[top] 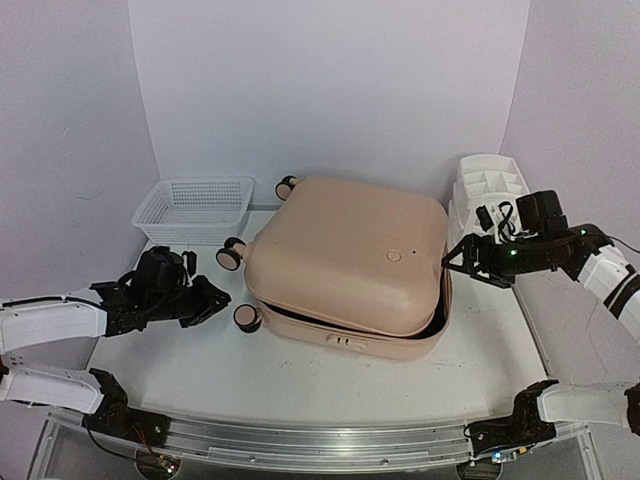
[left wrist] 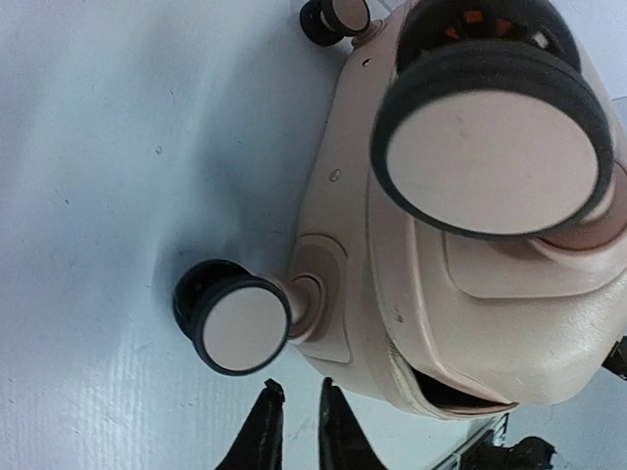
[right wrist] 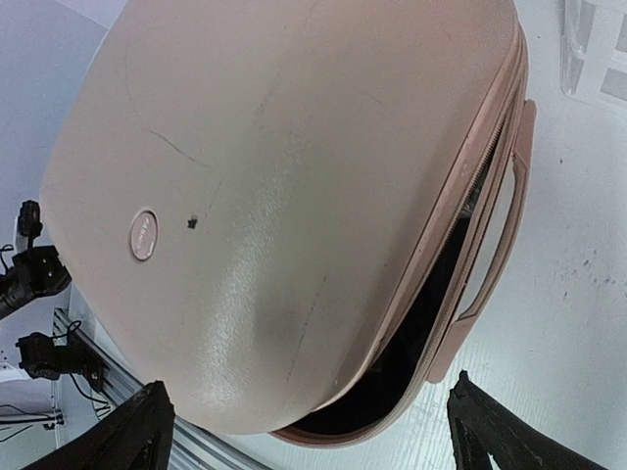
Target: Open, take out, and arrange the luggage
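Top external, luggage [top: 350, 260] flat, left gripper [top: 222, 298] nearly closed by its wheels [top: 247, 318], right gripper [top: 450, 262] wide open opposite

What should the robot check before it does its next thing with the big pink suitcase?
1. The luggage is cracked open, dark gap showing: ok.
2. Right gripper open, beside that gap: ok.
3. Left gripper holding nothing: ok.
4. Left gripper open or shut: nearly shut.
5. The luggage opened all the way: not ok.
6. What is inside: cannot tell.
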Robot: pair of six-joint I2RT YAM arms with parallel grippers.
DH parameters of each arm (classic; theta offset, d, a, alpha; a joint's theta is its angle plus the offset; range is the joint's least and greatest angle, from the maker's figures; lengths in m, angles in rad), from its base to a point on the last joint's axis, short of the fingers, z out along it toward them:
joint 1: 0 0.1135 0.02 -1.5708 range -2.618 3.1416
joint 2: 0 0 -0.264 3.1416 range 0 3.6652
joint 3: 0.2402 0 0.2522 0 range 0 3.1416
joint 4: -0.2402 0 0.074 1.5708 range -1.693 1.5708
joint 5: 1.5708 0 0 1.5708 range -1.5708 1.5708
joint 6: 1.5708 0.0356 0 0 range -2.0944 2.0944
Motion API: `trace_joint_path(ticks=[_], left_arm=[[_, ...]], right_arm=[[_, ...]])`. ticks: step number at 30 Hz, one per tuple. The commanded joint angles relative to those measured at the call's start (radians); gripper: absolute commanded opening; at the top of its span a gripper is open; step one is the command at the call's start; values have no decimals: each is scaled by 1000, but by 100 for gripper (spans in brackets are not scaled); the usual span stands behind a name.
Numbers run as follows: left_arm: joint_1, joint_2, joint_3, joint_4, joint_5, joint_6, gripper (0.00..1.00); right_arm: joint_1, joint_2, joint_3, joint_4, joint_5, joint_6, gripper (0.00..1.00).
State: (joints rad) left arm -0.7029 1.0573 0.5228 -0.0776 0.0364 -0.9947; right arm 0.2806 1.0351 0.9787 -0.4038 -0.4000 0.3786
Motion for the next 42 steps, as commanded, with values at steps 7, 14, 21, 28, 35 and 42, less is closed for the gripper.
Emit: trace_joint_path(ticks=[7, 14, 21, 28, 35, 42], left_arm=[[117, 153, 119, 30, 124, 79, 0], [251, 267, 132, 230, 301, 40, 0], [311, 418, 160, 494, 450, -106, 0], [313, 447, 247, 610, 530, -211, 0], [311, 415, 361, 609, 564, -251, 0], [311, 396, 470, 608, 576, -283, 0]], right_arm=[[3, -125, -100, -3, -19, 19, 98], [3, -167, -140, 30, -18, 29, 97], [3, -180, -143, 51, -21, 36, 97], [2, -222, -180, 47, -64, 44, 98], [3, -272, -209, 22, -96, -4, 98], [3, -253, -132, -11, 3, -48, 98]])
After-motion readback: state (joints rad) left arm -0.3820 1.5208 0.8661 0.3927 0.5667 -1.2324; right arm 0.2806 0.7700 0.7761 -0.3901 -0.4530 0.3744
